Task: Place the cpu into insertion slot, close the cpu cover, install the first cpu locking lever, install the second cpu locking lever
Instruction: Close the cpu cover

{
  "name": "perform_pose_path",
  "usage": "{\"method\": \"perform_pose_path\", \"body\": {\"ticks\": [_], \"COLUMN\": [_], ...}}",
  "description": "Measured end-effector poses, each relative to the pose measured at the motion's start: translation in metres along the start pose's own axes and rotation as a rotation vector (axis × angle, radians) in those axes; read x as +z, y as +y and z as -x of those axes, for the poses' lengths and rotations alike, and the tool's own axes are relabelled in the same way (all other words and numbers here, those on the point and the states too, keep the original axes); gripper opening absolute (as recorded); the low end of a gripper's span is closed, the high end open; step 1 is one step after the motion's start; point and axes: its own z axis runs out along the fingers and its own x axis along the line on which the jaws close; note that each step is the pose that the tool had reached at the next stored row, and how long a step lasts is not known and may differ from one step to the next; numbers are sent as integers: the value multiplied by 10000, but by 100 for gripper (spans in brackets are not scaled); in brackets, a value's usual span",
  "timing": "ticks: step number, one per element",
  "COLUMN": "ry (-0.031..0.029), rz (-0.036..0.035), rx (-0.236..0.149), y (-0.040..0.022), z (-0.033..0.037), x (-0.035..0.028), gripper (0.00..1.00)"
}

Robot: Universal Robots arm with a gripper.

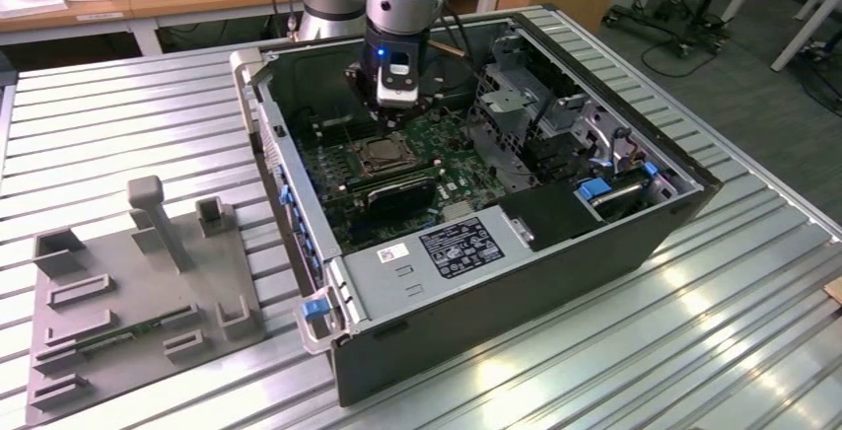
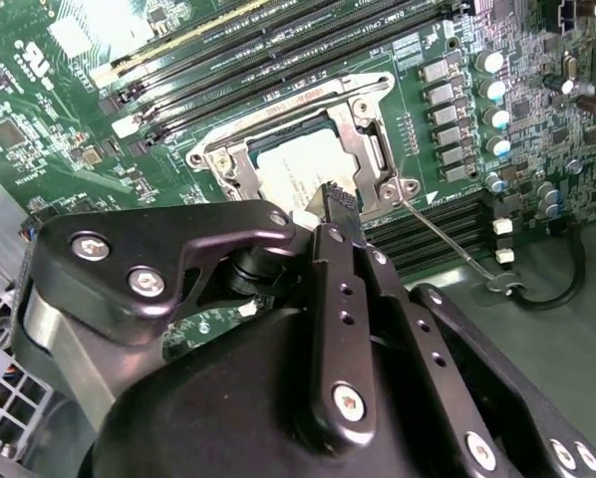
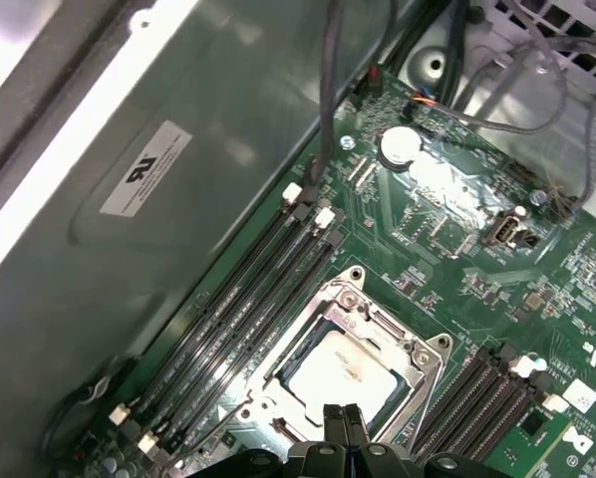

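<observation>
The cpu (image 2: 296, 177) (image 3: 340, 375), a pale silvery square, lies in the insertion slot (image 1: 382, 157) on the green motherboard. The cpu cover (image 2: 364, 147) (image 3: 376, 327), a thin metal frame, lies down around it, with the chip's top showing through its open middle. My gripper (image 2: 335, 199) (image 3: 340, 413) is shut with nothing between its fingers. Its tips hover at the socket's edge, just above the chip. In the exterior view the gripper (image 1: 397, 107) hangs inside the open computer case, just behind the socket. A thin wire locking lever (image 2: 446, 239) runs out from one socket corner across the memory slots.
Long black memory slots (image 3: 240, 299) flank the socket. The case wall (image 3: 178, 199) with loose cables (image 3: 328, 90) stands close by. Capacitors (image 2: 492, 90) line one side. Drive cages (image 1: 526, 114) fill the case at the exterior view's right. A grey fixture tray (image 1: 132, 292) sits outside at the left.
</observation>
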Motion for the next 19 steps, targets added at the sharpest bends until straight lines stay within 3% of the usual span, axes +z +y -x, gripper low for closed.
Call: {"method": "perform_pose_path", "body": {"ticks": [7,19], "ry": [5,66], "rz": [-10,-131], "rx": [-157,-2283], "y": [0,0], "z": [0,0], "x": [1,5], "gripper": [11,11]}}
